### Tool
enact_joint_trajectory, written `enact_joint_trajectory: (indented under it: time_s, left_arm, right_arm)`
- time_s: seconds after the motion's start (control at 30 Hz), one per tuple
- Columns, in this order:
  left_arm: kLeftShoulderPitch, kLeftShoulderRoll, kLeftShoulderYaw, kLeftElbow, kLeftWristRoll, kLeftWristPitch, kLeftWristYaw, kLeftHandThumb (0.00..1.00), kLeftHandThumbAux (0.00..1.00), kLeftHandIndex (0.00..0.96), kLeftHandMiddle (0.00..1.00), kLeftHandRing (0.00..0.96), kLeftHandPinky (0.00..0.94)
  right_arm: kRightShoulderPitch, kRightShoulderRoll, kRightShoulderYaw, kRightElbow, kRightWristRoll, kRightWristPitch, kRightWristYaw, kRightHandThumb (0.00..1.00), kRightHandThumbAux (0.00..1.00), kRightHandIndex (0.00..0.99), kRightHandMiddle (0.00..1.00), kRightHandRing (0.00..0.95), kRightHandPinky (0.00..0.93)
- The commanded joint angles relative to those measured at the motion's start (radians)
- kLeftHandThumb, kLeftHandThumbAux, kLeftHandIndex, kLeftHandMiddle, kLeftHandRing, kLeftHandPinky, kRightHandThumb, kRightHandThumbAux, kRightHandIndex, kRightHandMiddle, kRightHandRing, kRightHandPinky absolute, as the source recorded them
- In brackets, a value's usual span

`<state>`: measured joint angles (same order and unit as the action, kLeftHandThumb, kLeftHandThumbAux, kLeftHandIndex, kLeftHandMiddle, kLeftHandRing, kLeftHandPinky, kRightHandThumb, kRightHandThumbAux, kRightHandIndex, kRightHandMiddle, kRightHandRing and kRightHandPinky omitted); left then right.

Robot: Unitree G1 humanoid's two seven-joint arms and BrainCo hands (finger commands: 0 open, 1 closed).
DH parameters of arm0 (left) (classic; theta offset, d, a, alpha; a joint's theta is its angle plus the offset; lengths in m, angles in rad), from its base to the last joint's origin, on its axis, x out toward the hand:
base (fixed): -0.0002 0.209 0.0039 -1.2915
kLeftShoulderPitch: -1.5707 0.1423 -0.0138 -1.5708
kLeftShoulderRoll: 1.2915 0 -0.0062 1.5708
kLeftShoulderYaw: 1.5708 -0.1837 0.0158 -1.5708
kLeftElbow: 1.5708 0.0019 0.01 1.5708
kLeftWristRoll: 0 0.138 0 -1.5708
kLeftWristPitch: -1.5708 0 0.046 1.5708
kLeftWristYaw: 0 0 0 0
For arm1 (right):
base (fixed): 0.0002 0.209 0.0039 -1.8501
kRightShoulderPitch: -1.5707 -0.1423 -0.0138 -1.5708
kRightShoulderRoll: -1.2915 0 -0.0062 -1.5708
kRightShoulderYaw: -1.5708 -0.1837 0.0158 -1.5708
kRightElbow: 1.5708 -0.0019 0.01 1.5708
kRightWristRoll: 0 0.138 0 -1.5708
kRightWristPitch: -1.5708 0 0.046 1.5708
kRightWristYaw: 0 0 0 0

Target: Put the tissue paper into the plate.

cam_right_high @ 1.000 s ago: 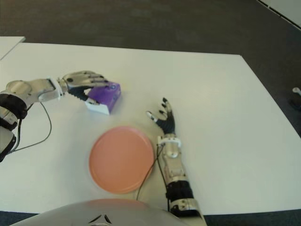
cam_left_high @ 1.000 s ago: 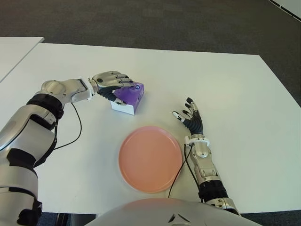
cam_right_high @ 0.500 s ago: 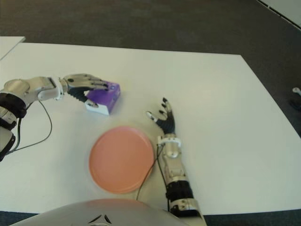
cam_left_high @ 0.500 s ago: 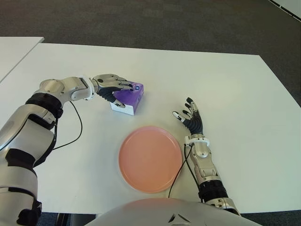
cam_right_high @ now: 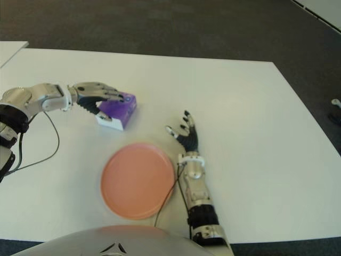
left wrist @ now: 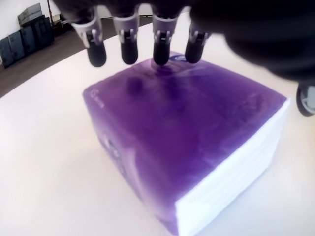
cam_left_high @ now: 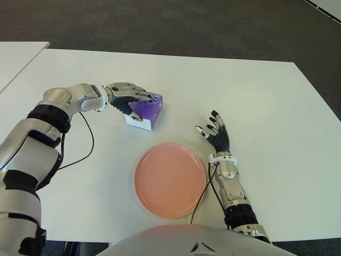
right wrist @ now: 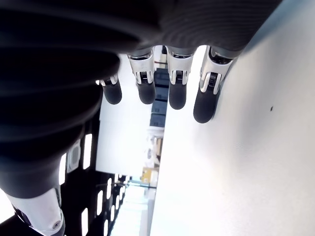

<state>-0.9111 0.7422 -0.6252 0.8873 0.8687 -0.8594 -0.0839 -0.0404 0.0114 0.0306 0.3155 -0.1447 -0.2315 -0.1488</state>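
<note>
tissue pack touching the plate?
Apart. The left eye view shows bare table between the tissue pack, under the left hand, and the plate.

Even, bright overhead light fills both eye views; the white surface (cam_left_high: 256, 96) reads almost without glare, and shadows are soft and short, a faint one hugging the near edge of the plate (cam_left_high: 170, 179) and another under the tissue pack (cam_left_high: 144, 112). The right eye view is softer and hazier than the left. In the left wrist view the pack (left wrist: 197, 142) is lit from above, its purple top showing a pale sheen, while the left robot hand (left wrist: 147, 29) looms dark and blurred. The right wrist view is harshly backlit: the right robot hand (right wrist: 162, 93) is nearly a silhouette, out of focus, against a blown-out white surface.
</note>
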Motion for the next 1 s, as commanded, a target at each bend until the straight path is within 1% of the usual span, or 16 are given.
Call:
enact_joint_trajectory:
  time_s: [0.03, 0.17, 0.43, 0.57, 0.87, 1.0]
  left_arm:
    - [0.034, 0.015, 0.018, -0.021, -0.03, -0.02, -0.036, 0.623, 0.227, 0.0, 0.0, 0.0, 0.0]
    - [0.05, 0.015, 0.031, -0.03, -0.035, -0.041, -0.01, 0.611, 0.228, 0.0, 0.0, 0.0, 0.0]
    - [0.063, 0.013, 0.033, -0.039, -0.014, -0.03, 0.007, 0.589, 0.221, 0.0, 0.0, 0.0, 0.0]
    - [0.071, 0.011, 0.018, -0.042, 0.031, -0.005, 0.055, 0.585, 0.217, 0.0, 0.0, 0.0, 0.0]
    - [0.081, 0.008, 0.009, -0.052, 0.089, 0.014, 0.165, 0.531, 0.178, 0.0, 0.0, 0.0, 0.0]
    - [0.083, 0.005, 0.003, -0.049, 0.111, 0.02, 0.206, 0.522, 0.167, 0.0, 0.0, 0.0, 0.0]
  right_arm:
    - [0.043, 0.003, 0.003, 0.034, -0.002, 0.069, 0.001, 0.144, 0.709, 0.0, 0.057, 0.079, 0.116]
    - [0.042, 0.008, 0.005, 0.029, -0.004, 0.081, 0.001, 0.146, 0.711, 0.0, 0.054, 0.076, 0.113]
    - [0.046, 0.008, 0.006, 0.019, -0.005, 0.089, 0.001, 0.138, 0.71, 0.0, 0.052, 0.074, 0.116]
    - [0.051, 0.009, 0.007, 0.011, -0.004, 0.088, 0.003, 0.133, 0.71, 0.0, 0.052, 0.075, 0.118]
    - [0.061, 0.005, 0.008, -0.003, 0.0, 0.098, 0.012, 0.143, 0.706, 0.0, 0.055, 0.079, 0.117]
    - [0.063, 0.002, 0.006, -0.003, 0.004, 0.1, 0.018, 0.144, 0.702, 0.0, 0.052, 0.072, 0.108]
